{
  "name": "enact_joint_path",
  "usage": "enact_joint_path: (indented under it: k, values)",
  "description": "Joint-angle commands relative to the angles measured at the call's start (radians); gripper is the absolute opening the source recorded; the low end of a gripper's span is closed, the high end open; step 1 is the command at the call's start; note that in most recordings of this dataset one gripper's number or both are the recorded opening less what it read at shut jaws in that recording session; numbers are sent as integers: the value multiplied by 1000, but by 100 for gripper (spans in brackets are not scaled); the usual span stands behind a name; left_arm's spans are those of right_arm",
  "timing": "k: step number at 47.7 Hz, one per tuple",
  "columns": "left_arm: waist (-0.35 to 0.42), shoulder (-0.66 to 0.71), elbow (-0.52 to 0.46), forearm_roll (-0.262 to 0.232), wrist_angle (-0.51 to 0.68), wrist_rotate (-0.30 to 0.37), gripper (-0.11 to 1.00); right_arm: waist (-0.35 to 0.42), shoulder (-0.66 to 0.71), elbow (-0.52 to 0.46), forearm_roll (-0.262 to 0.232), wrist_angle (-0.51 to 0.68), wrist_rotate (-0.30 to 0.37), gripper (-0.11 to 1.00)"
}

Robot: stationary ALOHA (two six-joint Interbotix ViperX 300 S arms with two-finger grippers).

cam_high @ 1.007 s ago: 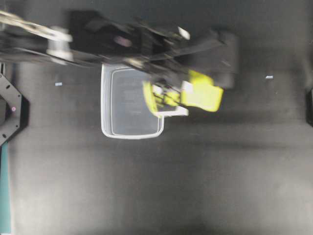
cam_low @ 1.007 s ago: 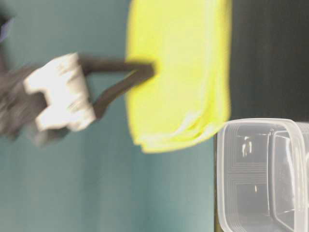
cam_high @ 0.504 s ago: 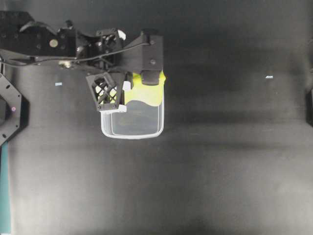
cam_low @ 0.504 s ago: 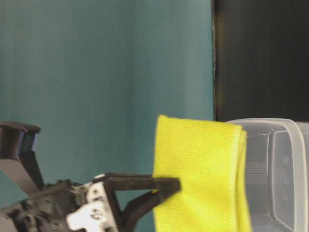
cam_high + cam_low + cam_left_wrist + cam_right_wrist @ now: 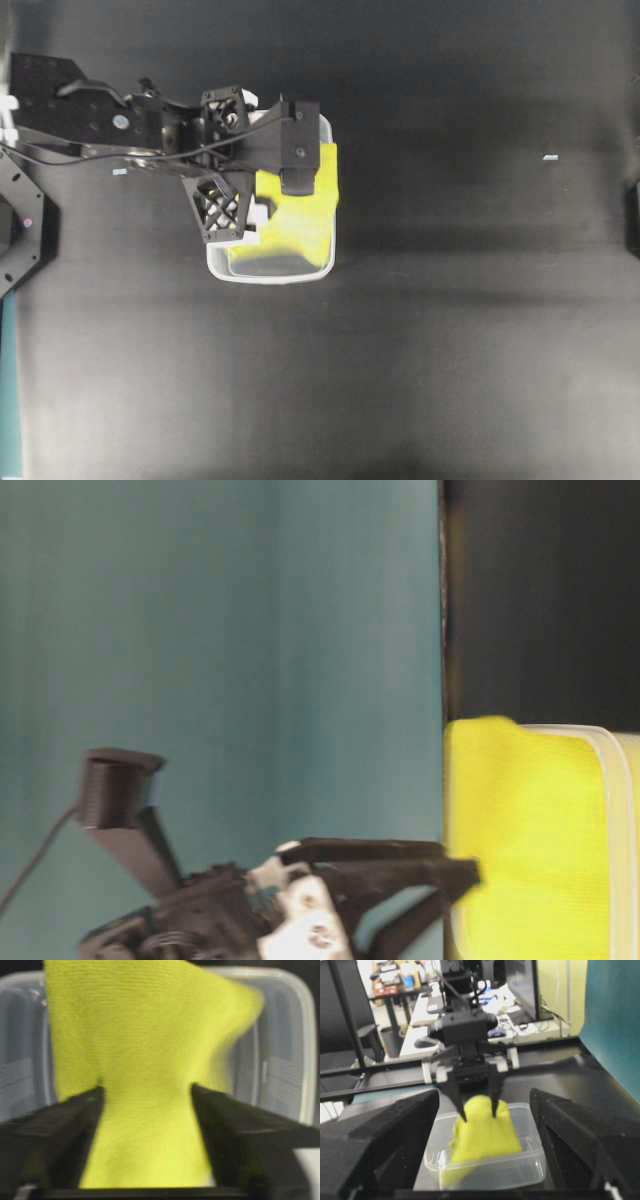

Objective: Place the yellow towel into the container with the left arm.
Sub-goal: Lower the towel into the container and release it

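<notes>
The yellow towel (image 5: 300, 215) lies bunched in the clear container (image 5: 270, 278), one edge draped over its right rim. My left gripper (image 5: 262, 175) points down over the container. In the left wrist view its fingers (image 5: 75, 1110) stand apart with the towel (image 5: 150, 1025) between them and the tub (image 5: 295, 1035) behind. The right wrist view shows the left gripper (image 5: 477, 1112) astride the towel's top (image 5: 482, 1132), inside the tub (image 5: 530, 1165). The jaws look open. My right gripper (image 5: 485, 1105) is open and empty, facing the tub from a distance.
The container stands on a black table (image 5: 450, 330). A teal wall (image 5: 220, 660) runs behind it in the table-level view. The left arm's base (image 5: 60, 100) is at the upper left. Small white marks (image 5: 550, 157) sit on the table.
The left arm swung the hanging towel from right of the tub to over it, then lowered it. The towel now rests slumped inside and the fingers look parted.
</notes>
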Motion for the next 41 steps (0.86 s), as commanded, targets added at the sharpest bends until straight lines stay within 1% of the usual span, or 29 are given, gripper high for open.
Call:
enact_joint_path:
  k: [1, 4, 6, 12, 23, 32, 41]
  values:
    - [0, 11, -2, 3, -12, -3, 77, -3, 11, -8, 5, -9, 3, 71]
    - [0, 11, -3, 3, -28, -2, 88, -3, 11, -8, 3, -9, 2, 71]
    - [0, 9, -3, 3, -40, -2, 91, -3, 11, -9, 3, -9, 3, 71]
    - [-3, -34, -8, 3, -54, -2, 88, -3, 8, -9, 3, -9, 2, 72]
    - [-28, -238, 34, 3, -58, -3, 87, -3, 5, -12, 3, -6, 2, 71]
    - [-41, -428, 138, 3, -63, -2, 87, -3, 6, -8, 3, -9, 2, 71]
    - [-41, -643, 258, 3, -138, -6, 87, -3, 5, -6, 3, -5, 0, 71]
